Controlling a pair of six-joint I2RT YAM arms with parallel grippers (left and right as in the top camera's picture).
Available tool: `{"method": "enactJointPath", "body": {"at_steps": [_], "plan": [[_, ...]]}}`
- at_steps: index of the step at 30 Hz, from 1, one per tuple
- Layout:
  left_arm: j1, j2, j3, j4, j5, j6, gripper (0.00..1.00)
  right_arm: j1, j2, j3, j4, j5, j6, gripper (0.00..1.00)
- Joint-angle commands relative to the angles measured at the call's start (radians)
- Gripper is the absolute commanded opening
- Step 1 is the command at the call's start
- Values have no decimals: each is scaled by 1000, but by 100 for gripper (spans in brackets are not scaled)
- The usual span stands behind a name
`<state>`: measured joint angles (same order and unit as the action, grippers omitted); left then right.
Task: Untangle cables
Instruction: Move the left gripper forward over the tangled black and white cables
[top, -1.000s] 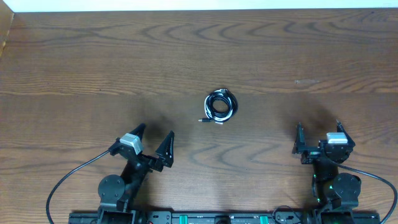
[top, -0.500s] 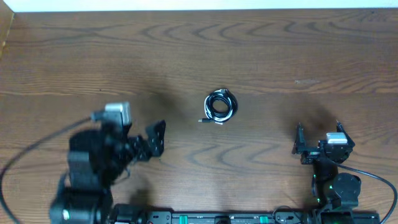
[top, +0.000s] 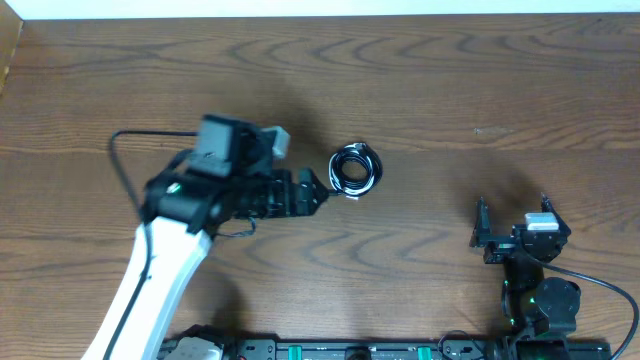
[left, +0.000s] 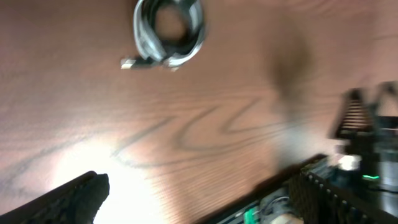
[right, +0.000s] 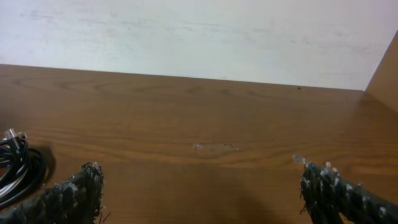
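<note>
Cables (top: 354, 170) lie wound together in one small black-and-white coil, and that coil is my landmark. My left gripper (top: 312, 192) has its fingers spread wide with nothing between them. It hovers just beside the coil on its left, tips pointing toward it. As far as I can tell it touches no cord, though the wrist view is blurred. In that view the coil sits ahead of my fingers near the top, with a small silver plug (left: 129, 63) sticking out on the coil's left side. My right gripper (top: 512, 210) is also wide apart and empty. It sits well to the right of the coil and nearer the robot's base, and the coil only peeks in at the left edge of its own wrist view. Bare wooden table (top: 450, 80) surrounds the coil on every side.

I judge this to be the reach for a first grip, with no untangling done yet, since all the cords sit in one bundle. The next move seems to call for lowering over the coil and closing on a single strand or the loose plug end. The cords are thin and lie flat on the wood, so the pinch must be low and precise. My right hand would likely need to come in beside the coil to hold it while I draw a cord free.

I can read no brand, label or writing anywhere.
</note>
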<state>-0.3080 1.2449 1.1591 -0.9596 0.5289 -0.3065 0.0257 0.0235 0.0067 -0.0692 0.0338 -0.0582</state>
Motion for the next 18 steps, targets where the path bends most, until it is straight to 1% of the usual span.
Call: {"method": "enactJointPath", "body": {"at_steps": [1,3,4,10,18], "plan": [[-85,111,122,-76,-250,-47,98,-5,-4,-2,-3,5,9,99],[-110,166,171,-91,-296,-47,98,-5,-4,-2,-3,5,9,99],[-119,199,192,-60,-310,-47,98,-5,-4,-2,-3,5,9,99],[-122,299,193,137,-309,-59,98,-5,-4,-2,-3,5,9,99],[-128,488,193,273,-281,-73,98,-5,-4,-2,-3,5,9,99]]}}
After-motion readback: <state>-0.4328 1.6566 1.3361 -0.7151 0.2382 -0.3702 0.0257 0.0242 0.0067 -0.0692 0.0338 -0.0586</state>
